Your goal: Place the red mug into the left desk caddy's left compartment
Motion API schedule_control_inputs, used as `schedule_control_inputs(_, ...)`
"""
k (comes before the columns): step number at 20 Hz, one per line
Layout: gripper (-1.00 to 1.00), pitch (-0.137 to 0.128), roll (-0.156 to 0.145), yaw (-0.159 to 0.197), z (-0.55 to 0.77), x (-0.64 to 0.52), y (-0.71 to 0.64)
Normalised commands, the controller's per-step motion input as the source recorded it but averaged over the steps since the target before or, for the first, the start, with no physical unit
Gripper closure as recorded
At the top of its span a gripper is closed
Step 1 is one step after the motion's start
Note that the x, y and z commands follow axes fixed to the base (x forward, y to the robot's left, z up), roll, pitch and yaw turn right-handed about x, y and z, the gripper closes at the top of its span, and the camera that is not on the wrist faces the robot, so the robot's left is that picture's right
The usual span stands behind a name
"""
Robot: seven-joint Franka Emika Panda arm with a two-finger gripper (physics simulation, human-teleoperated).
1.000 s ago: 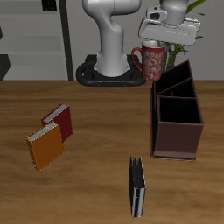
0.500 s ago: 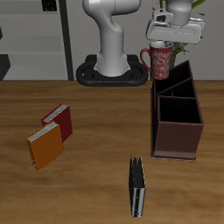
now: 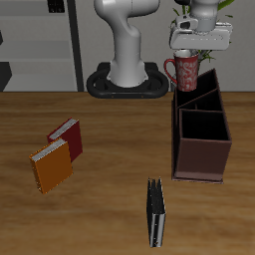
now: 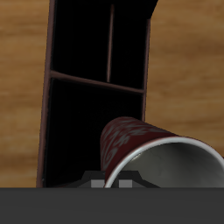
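The red mug (image 3: 186, 72) with its pale floral pattern hangs in the air, tilted, over the tall slanted back end of the left desk caddy (image 3: 202, 134). My gripper (image 3: 193, 52) is shut on the mug's rim from above. The mug's handle points away from the caddy. In the wrist view the red mug (image 4: 147, 149) shows its white inner rim, and the dark caddy (image 4: 94, 87) lies below with its dividers and open compartments in sight.
A red book (image 3: 66, 137) and an orange book (image 3: 49, 167) lie on the wooden table far from the caddy. A black book (image 3: 154, 213) stands upright near the front edge. The robot's base (image 3: 125, 82) and a green plant (image 3: 207, 38) are at the back.
My gripper has carried the mug sideways from beside the caddy's back end to above it. The caddy and the books have not moved.
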Motion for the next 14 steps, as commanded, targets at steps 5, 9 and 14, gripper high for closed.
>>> schedule_control_inputs(5, 1.00, 0.011, 0.016, 0.009, -0.08, -0.06, 0.09)
schedule_control_inputs(9, 1.00, 0.020, -0.005, -0.002, -0.12, 0.07, 0.10)
schedule_control_inputs(14, 1.00, 0.019, 0.010, -0.004, -0.13, 0.12, 0.16)
